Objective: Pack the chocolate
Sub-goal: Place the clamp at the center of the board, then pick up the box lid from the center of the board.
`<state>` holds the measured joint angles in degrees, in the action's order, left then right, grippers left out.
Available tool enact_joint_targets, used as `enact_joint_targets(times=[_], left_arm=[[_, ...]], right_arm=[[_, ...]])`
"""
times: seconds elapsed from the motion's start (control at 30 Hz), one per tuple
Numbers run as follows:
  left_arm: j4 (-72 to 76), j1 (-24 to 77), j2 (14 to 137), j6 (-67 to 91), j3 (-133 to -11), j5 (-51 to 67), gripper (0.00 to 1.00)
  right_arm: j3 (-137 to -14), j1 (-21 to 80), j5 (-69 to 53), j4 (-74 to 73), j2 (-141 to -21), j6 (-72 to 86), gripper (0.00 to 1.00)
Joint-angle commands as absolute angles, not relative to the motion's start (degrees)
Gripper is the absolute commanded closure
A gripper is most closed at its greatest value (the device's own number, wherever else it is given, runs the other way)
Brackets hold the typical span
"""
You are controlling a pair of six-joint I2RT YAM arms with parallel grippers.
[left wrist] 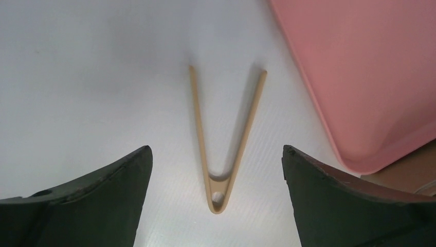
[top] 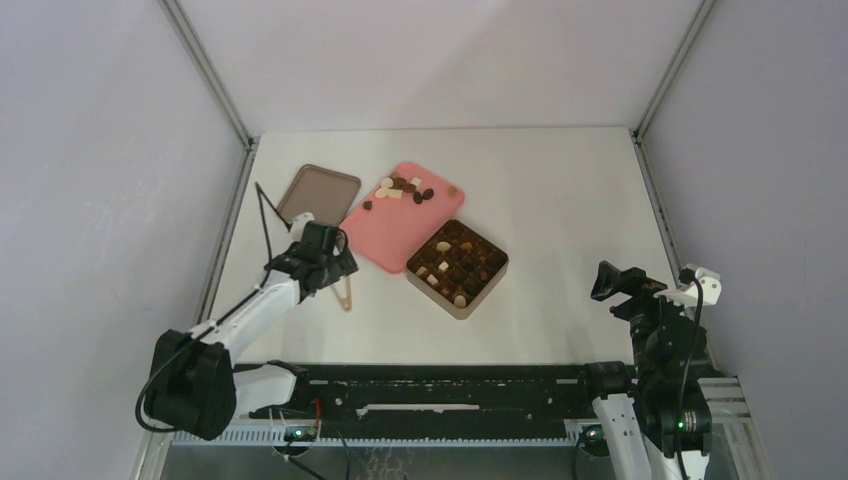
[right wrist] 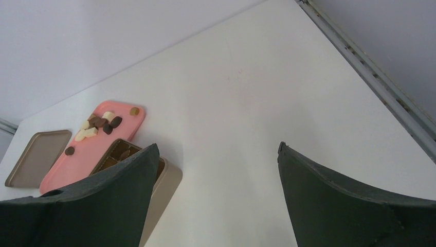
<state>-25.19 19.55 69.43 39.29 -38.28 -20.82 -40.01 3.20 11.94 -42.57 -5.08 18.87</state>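
Observation:
Loose chocolate [top: 405, 190] in dark brown, mid brown and cream pieces lies at the far end of a pink tray [top: 395, 235]. More chocolate fills cells of the square tan tin [top: 458, 262]. My left gripper [top: 333, 264] hovers open over thin wooden tongs [top: 345, 295]. In the left wrist view the tongs [left wrist: 226, 139] lie flat on the table with their hinge between my spread fingers, untouched by the left gripper [left wrist: 216, 150]. My right gripper [top: 605, 281] is open and empty near the right front; from there the right gripper [right wrist: 217, 146] looks towards the chocolate [right wrist: 100, 123] and the tin [right wrist: 167, 180].
A tan tin lid [top: 318, 193] lies at the back left beside the pink tray. A thin dark cable [top: 266, 215] rises near the left wall. The tray's corner [left wrist: 370, 103] sits just right of the tongs. Metal rails [top: 650, 190] border the table.

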Motion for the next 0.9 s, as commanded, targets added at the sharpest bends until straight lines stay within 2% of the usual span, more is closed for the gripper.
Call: enact_joint_targets(times=[0.0, 0.2, 0.43, 0.67, 0.87], left_arm=[[-27.6, 15.4, 65.5, 40.3, -42.9, -20.6, 0.0], [-27.7, 6.0, 67.6, 40.4, -47.4, -15.2, 0.0], [-26.9, -2.8, 81.9, 44.2, -57.3, -10.5, 0.0], [-31.2, -3.2, 96.7, 48.8, -71.2, -12.1, 0.12], [-32.3, -3.2, 105.1, 51.7, -78.0, -10.2, 0.2]], right_arm=[[-39.8, 3.8, 12.2, -40.0, -5.0, 18.1, 0.06], [-39.8, 4.0, 12.2, -40.1, -5.6, 18.1, 0.06], [-39.8, 3.9, 12.9, -40.2, -6.1, 18.1, 0.06], [-39.8, 3.9, 13.9, -40.5, -6.8, 18.4, 0.06], [-39.8, 3.9, 14.7, -40.7, -7.5, 18.5, 0.06]])
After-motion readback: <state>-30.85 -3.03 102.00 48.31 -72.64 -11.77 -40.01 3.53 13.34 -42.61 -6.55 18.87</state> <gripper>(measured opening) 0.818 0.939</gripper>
